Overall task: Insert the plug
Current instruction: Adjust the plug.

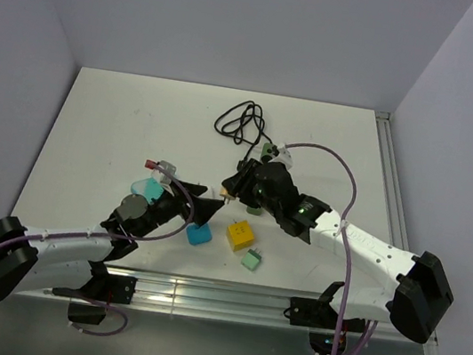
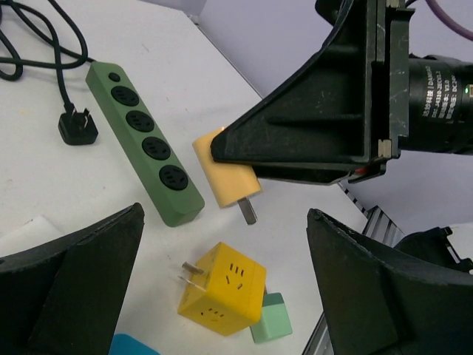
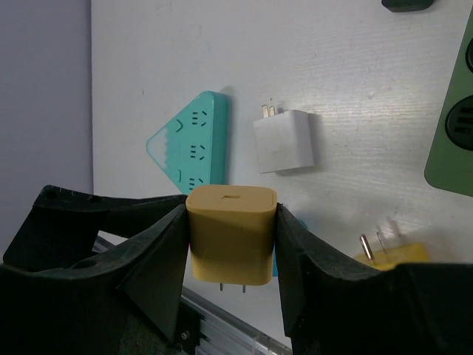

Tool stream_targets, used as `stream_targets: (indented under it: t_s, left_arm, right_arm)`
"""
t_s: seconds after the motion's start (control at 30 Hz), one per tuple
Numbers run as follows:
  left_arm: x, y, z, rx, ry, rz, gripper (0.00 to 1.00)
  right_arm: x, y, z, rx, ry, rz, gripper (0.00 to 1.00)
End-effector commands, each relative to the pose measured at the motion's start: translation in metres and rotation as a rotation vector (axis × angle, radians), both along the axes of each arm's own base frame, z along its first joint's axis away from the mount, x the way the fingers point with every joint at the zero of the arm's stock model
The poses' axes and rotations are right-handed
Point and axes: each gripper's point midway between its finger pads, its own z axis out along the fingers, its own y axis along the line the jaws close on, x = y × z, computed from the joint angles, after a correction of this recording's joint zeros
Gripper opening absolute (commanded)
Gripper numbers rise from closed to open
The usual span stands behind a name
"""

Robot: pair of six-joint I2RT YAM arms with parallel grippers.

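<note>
My right gripper is shut on a tan plug, its flat sides pinched between both fingers. In the left wrist view the plug hangs just right of the near end of a green power strip, prongs pointing down and apart from its sockets. From above, the right gripper covers most of the power strip. My left gripper stands open and holds nothing, a little left of the plug; between its fingers the yellow cube adapter and the mint block show.
A yellow cube adapter and a small mint block lie near the front, with a blue cube beside them. A teal triangular adapter and white charger lie left. The strip's black cord coils behind. A metal rail lines the front edge.
</note>
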Motion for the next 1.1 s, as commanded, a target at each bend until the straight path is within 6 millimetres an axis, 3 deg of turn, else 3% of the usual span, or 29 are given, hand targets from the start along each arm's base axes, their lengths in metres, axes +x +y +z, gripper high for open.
stream_targets:
  t_s: [0.0, 0.6, 0.9, 1.0, 1.07]
  left_arm:
    - [0.009, -0.004, 0.042, -0.086, -0.109, 0.028, 0.98]
    - [0.019, -0.015, 0.047, -0.079, -0.127, 0.029, 0.91]
    - [0.018, -0.020, 0.040, -0.072, -0.106, 0.007, 0.85]
    - [0.019, -0.021, 0.036, -0.069, -0.099, 0.006, 0.80]
    - [0.020, -0.022, 0.036, -0.070, -0.104, 0.007, 0.69]
  right_arm:
    - [0.002, 0.003, 0.022, 0.073, -0.045, 0.002, 0.34]
    - [-0.001, 0.012, 0.019, 0.090, -0.023, 0.035, 0.34]
    - [0.000, 0.012, 0.019, 0.102, -0.017, 0.021, 0.34]
    - [-0.001, 0.013, 0.020, 0.110, -0.016, 0.027, 0.34]
    - [-0.001, 0.013, 0.019, 0.114, -0.013, 0.028, 0.34]
